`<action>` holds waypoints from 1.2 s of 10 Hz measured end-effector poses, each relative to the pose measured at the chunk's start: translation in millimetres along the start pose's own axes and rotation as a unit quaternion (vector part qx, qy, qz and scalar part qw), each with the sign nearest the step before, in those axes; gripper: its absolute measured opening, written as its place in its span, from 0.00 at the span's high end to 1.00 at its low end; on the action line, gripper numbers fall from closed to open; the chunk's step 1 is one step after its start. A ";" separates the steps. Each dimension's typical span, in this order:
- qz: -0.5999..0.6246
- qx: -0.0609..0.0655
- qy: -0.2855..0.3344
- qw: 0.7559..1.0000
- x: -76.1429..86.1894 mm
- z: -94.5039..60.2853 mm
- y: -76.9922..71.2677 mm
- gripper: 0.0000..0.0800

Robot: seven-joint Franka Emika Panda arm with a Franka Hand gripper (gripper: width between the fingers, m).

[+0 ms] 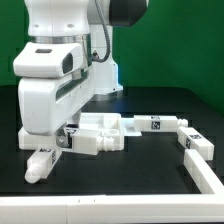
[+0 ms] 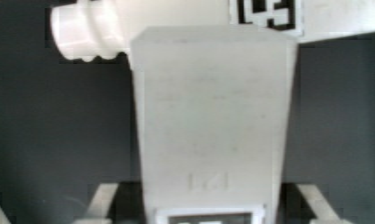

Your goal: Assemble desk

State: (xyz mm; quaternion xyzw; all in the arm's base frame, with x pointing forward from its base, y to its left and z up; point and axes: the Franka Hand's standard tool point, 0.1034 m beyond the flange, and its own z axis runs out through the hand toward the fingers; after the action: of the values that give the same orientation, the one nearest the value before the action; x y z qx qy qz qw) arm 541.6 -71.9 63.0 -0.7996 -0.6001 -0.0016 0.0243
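Note:
The white tabletop [image 1: 103,135] lies in the middle of the black table. My gripper [image 1: 66,137] is holding a leg in front of it on the exterior view's left. In the wrist view the white leg runs between my fingertips [image 2: 116,200], with a tag [image 2: 210,215] at the near end. A dark gap shows on each side, but the jaws are closed on it. Another leg [image 1: 40,164] lies just in front of the gripper. It shows in the wrist view [image 2: 113,30] with its round peg, lying across the held leg's far end. Two more legs [image 1: 156,123] [image 1: 192,139] lie to the right.
A white L-shaped rail [image 1: 204,168] lies at the exterior view's right front. The robot's white base [image 1: 100,75] stands behind the tabletop. The table's front edge runs close below the near leg.

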 end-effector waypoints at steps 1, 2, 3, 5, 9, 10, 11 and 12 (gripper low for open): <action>-0.028 0.016 -0.001 0.999 -11.7 -6.8 -4.7 0.65; -0.089 0.020 -0.001 0.996 -30.3 -13.7 -9.5 0.65; -0.166 0.025 0.002 0.986 -55.4 -18.0 -16.1 0.65; -0.203 0.032 0.008 0.979 -80.7 -17.7 -18.4 0.65; -0.401 0.054 0.007 0.914 -94.4 -13.1 -27.6 0.65; -0.495 0.072 0.027 0.865 -110.4 -11.6 -40.1 0.65; -0.534 0.082 0.041 0.841 -124.5 -18.7 -40.2 0.65; -0.550 0.082 0.032 0.831 -124.8 -17.3 -37.6 0.65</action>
State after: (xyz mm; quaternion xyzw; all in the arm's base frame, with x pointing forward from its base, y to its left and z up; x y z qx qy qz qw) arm 471.1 -181.8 77.7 -0.3325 -0.9373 0.0084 0.1041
